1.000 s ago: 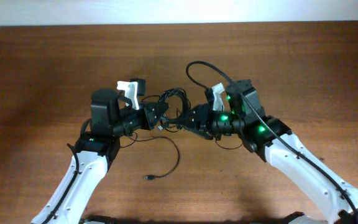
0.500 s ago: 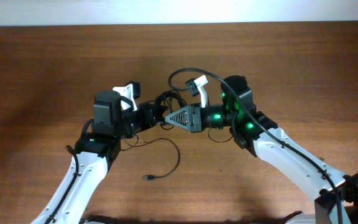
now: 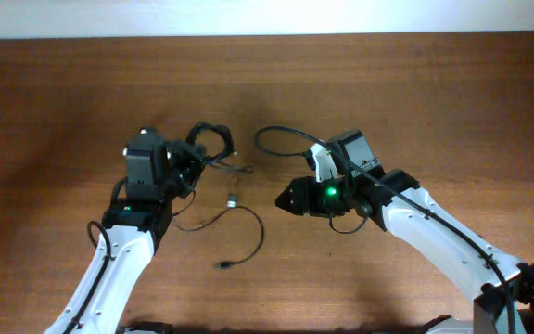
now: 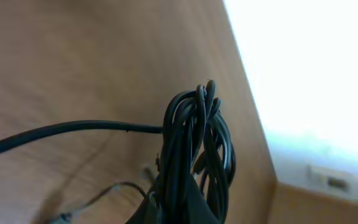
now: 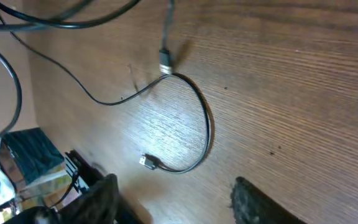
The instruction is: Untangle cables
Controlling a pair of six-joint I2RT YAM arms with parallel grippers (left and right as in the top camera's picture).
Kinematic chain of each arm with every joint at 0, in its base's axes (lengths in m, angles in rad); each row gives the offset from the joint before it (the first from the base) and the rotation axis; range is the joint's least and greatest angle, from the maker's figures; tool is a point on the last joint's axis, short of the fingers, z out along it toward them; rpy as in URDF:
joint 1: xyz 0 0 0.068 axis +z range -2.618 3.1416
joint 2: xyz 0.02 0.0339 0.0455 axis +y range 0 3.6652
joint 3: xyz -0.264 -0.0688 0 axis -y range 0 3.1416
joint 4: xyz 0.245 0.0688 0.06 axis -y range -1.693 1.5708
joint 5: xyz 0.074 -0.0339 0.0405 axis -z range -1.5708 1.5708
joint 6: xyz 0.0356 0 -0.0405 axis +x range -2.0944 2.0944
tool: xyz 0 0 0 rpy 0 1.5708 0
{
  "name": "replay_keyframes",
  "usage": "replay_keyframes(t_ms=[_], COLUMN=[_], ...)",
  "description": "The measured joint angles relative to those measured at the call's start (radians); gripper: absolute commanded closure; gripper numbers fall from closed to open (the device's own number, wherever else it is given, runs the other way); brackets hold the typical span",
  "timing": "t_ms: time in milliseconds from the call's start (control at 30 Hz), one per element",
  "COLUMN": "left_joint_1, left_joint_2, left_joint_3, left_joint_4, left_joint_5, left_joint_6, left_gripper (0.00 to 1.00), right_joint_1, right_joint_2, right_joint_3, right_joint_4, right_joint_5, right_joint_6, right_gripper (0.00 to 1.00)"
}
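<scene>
My left gripper (image 3: 193, 160) is shut on a coiled bundle of the thin black cables (image 3: 210, 137), held well above the table at the centre left. In the left wrist view the bundle (image 4: 194, 140) rises from between the jaws of that gripper (image 4: 180, 211). One strand trails down to the table, past a small plug (image 3: 234, 199), curves round (image 3: 260, 232) and ends in a second plug (image 3: 221, 265). My right gripper (image 3: 284, 197) is open and holds nothing, a little right of the trailing strand. From the right wrist, the curve (image 5: 207, 134) and end plug (image 5: 149, 162) lie ahead of my right gripper (image 5: 179, 205).
A thicker black cable (image 3: 281, 133) wired to the right arm arches over the table behind the right gripper. The wooden table's (image 3: 415, 102) far edge meets a white wall. Bare wood lies to the far left and far right.
The right gripper let go of the tangle, opened and drew back to the right. The left gripper pulled the bundle left and away; a strand with a plug now lies on the table.
</scene>
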Motion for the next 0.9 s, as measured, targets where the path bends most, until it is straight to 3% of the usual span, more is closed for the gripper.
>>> replay_keyframes(t_ms=[67, 167, 300, 400, 467, 500, 533, 600, 633, 700, 733, 800, 833, 900], left_joint_1=[0.000, 0.000, 0.000, 0.000, -0.005, -0.015, -0.026, -0.032, -0.031, -0.033, -0.033, -0.035, -0.035, -0.035], left_joint_2=[0.002, 0.002, 0.002, 0.005, 0.007, 0.007, 0.008, 0.009, 0.013, 0.032, 0.036, 0.047, 0.047, 0.047], left_joint_3=[-0.002, -0.002, -0.002, -0.002, -0.002, -0.002, -0.002, -0.002, -0.002, -0.002, -0.005, -0.008, -0.009, -0.009], left_joint_4=[0.095, 0.116, 0.066, 0.061, 0.063, 0.063, 0.060, 0.060, 0.060, 0.059, 0.057, 0.056, 0.056, 0.043], left_joint_5=[0.120, 0.295, 0.406, 0.519, 0.603, 0.636, 0.668, 0.846, 0.892, 0.969, 0.996, 1.018, 1.018, 0.978], left_joint_6=[0.127, 0.348, 0.540, 0.604, 0.609, 0.617, 0.642, 0.808, 0.854, 0.922, 0.950, 0.989, 0.997, 0.991], left_gripper=[1.00, 1.00, 1.00, 1.00, 1.00, 1.00, 1.00, 1.00, 1.00, 1.00, 1.00, 1.00, 1.00, 1.00], right_joint_1=[0.000, -0.058, -0.173, -0.180, -0.163, -0.156, -0.156, -0.156, -0.156, -0.143, -0.135, -0.127, -0.131, -0.143], right_joint_2=[0.000, -0.001, -0.002, -0.003, -0.003, -0.003, -0.003, -0.003, -0.003, -0.008, -0.016, -0.033, -0.035, -0.033], right_joint_3=[0.000, 0.000, -0.002, -0.006, -0.006, -0.006, -0.006, -0.006, -0.006, 0.000, 0.003, 0.006, 0.006, 0.005], right_joint_4=[0.002, 0.031, 0.129, 0.249, 0.275, 0.287, 0.294, 0.291, 0.288, 0.183, 0.126, 0.116, 0.109, 0.075], right_joint_5=[0.006, -0.035, -0.257, -0.393, -0.386, -0.383, -0.378, -0.370, -0.365, -0.259, -0.191, -0.152, -0.133, -0.085], right_joint_6=[0.000, -0.033, -0.114, -0.120, -0.124, -0.126, -0.125, -0.131, -0.139, -0.138, -0.138, -0.142, -0.138, -0.139], right_gripper=[0.37, 0.37, 0.22, 0.09, 0.11, 0.17, 0.30, 0.56, 0.57, 0.83, 0.87, 0.53, 0.43, 0.37])
